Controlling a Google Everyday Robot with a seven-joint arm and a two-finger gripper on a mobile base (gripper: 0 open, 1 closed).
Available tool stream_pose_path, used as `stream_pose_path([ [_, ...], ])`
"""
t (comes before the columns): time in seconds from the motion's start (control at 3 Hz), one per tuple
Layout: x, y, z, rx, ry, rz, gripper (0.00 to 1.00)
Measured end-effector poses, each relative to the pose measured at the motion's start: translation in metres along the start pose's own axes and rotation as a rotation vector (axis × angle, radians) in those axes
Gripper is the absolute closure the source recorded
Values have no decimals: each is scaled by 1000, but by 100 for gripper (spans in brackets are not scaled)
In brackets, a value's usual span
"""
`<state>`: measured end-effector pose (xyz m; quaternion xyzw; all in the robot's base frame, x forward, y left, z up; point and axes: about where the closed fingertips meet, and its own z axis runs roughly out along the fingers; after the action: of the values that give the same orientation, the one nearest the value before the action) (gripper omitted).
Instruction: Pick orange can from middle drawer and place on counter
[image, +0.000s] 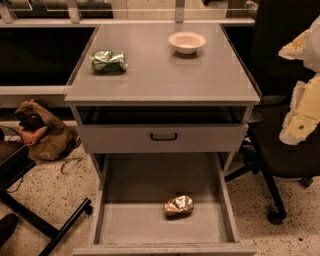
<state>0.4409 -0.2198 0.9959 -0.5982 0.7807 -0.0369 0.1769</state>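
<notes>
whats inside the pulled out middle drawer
Only the orange can, lying toward the front of the middle drawer floor. Its rear runs under the drawer front above, so hidden. The gripper hangs at the right edge, outside it.

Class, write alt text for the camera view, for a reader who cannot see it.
An orange can lies in the open middle drawer; a green can and a white bowl sit on the counter above. The gripper hangs at the right edge.
</notes>
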Motion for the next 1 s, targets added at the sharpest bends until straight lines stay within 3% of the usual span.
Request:
stream_pose_path([
  [0.33, 1, 1, 7, 7, -8, 5, 0],
  [0.67, 7, 11, 41, -10, -35, 28, 0],
  [1.0, 21, 33, 109, -75, -78, 85, 0],
])
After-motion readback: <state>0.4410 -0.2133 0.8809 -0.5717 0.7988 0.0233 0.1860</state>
